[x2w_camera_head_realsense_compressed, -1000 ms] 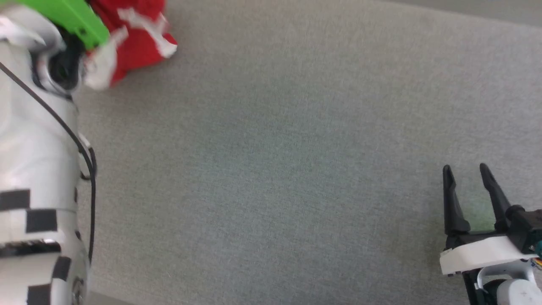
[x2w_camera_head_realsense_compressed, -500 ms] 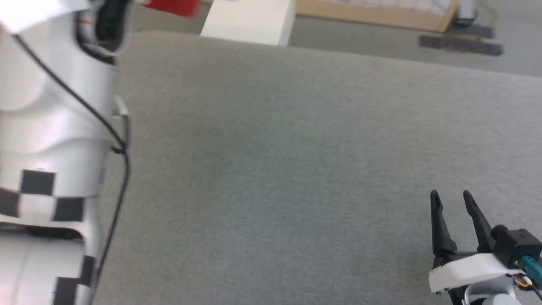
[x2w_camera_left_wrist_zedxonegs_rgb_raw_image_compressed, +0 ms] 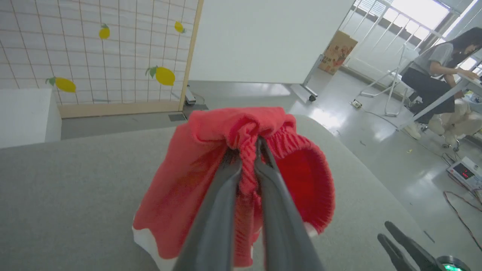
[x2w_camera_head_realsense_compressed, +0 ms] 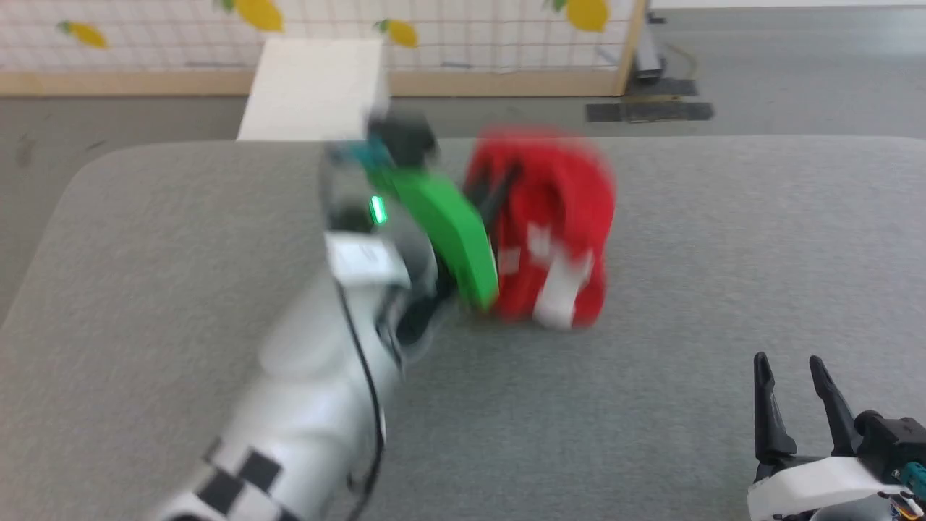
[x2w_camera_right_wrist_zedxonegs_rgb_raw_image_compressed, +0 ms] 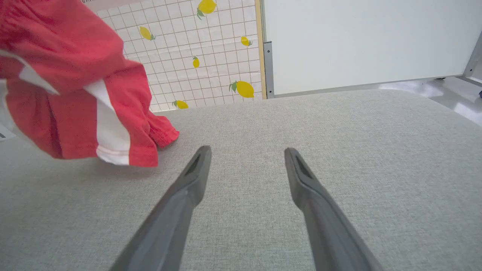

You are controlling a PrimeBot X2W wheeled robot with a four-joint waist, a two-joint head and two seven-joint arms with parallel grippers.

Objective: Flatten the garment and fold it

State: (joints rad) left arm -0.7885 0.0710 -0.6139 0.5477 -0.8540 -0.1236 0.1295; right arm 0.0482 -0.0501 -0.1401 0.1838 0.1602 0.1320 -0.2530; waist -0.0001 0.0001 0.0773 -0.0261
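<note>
The bright-red garment point(x2w_camera_head_realsense_compressed: 550, 224) with white bands hangs bunched from my left gripper point(x2w_camera_head_realsense_compressed: 504, 189) over the middle of the grey table, blurred by motion. In the left wrist view the left gripper point(x2w_camera_left_wrist_zedxonegs_rgb_raw_image_compressed: 246, 150) is shut on the garment's ribbed red edge point(x2w_camera_left_wrist_zedxonegs_rgb_raw_image_compressed: 271, 139), and the cloth point(x2w_camera_left_wrist_zedxonegs_rgb_raw_image_compressed: 180, 188) drapes down around the fingers. My right gripper point(x2w_camera_head_realsense_compressed: 790, 365) stands open at the lower right, apart from the garment. Seen from the right wrist, its fingertips point(x2w_camera_right_wrist_zedxonegs_rgb_raw_image_compressed: 246, 154) are spread over bare table and the garment point(x2w_camera_right_wrist_zedxonegs_rgb_raw_image_compressed: 67, 94) hangs at the upper left, its lower hem near the surface.
The grey padded table point(x2w_camera_head_realsense_compressed: 181, 253) has rounded far corners. Beyond its far edge stand a white box point(x2w_camera_head_realsense_compressed: 311, 87) and a lemon-patterned screen point(x2w_camera_head_realsense_compressed: 470, 36). A whiteboard point(x2w_camera_right_wrist_zedxonegs_rgb_raw_image_compressed: 357, 37) stands farther right. A person point(x2w_camera_left_wrist_zedxonegs_rgb_raw_image_compressed: 437, 75) sits at a desk in the distance.
The head camera has tilted up, bringing the table's far edge into view. My left arm has carried the garment from the upper left to the table's middle. The right gripper stays open.
</note>
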